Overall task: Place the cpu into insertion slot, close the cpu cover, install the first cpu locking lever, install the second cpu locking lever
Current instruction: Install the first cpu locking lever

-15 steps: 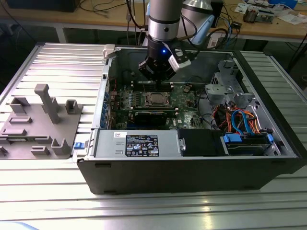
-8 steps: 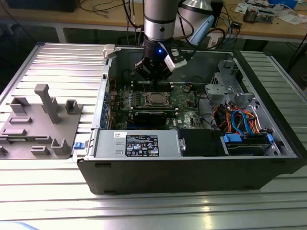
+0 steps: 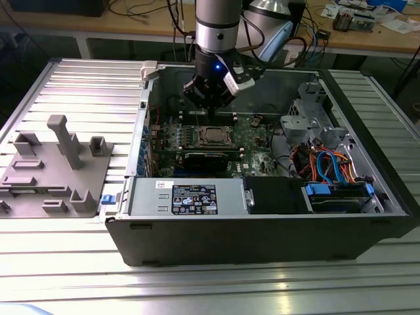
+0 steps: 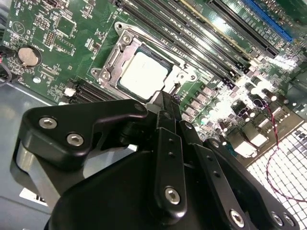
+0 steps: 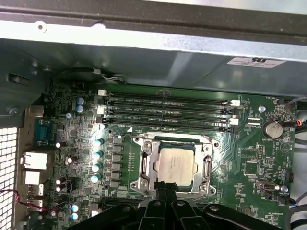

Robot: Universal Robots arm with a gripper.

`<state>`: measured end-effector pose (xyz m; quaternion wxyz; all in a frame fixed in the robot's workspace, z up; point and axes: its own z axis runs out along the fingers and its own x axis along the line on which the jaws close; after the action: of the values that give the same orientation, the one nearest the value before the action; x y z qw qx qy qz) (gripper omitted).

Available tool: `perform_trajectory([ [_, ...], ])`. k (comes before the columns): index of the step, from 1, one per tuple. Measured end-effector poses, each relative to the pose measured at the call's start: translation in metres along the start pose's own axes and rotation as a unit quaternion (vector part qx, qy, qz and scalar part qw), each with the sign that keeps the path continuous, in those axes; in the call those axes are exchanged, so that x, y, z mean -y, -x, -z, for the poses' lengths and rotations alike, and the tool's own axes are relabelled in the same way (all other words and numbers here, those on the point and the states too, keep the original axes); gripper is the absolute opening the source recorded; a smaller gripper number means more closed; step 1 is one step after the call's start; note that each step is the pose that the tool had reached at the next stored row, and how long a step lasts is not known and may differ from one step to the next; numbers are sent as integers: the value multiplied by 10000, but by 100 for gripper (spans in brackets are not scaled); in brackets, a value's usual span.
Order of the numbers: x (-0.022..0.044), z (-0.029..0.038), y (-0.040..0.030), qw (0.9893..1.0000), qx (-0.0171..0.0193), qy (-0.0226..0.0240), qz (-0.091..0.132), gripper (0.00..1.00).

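Part of the cover (image 5: 152,160) was hidden behind the gripper (image 5: 163,192), clenched on nothing. The chip (image 5: 176,165) sat in the socket (image 5: 144,183), mid-board (image 5: 249,158), beside long memory slots (image 5: 165,112). Levers were hard to make out.

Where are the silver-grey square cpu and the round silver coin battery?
cpu (image 5: 176,165): first wrist view, middle of its metal top.
coin battery (image 5: 274,128): first wrist view, centre of its face.
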<state>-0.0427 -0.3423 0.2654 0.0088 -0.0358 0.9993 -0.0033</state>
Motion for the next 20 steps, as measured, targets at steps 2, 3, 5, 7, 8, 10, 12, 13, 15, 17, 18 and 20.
perform_trajectory([
  [2, 0, 1, -1, 10000, 1, 1, 0, 11],
  [3, 0, 1, -1, 10000, 1, 1, 0, 11],
  [5, 0, 3, -5, 10000, 0, 0, -1, 11],
  [7, -1, 3, -14, 10000, 0, 0, 0, 11],
  [8, -1, 3, -17, 10000, 0, 0, 0, 11],
  [10, -2, 3, -25, 10000, 0, 0, 0, 11],
  [12, -2, 3, -29, 10000, 0, 0, 0, 11],
  [13, -2, 3, -32, 10000, 0, 0, 0, 11],
  [15, -3, 3, -44, 10000, 0, 0, 0, 11],
  [17, -4, 3, -53, 10000, 0, 0, 0, 11],
  [18, -4, 4, -57, 10000, 0, 0, 0, 11],
  [20, -5, 4, -69, 10000, 0, 0, 0, 11],
])
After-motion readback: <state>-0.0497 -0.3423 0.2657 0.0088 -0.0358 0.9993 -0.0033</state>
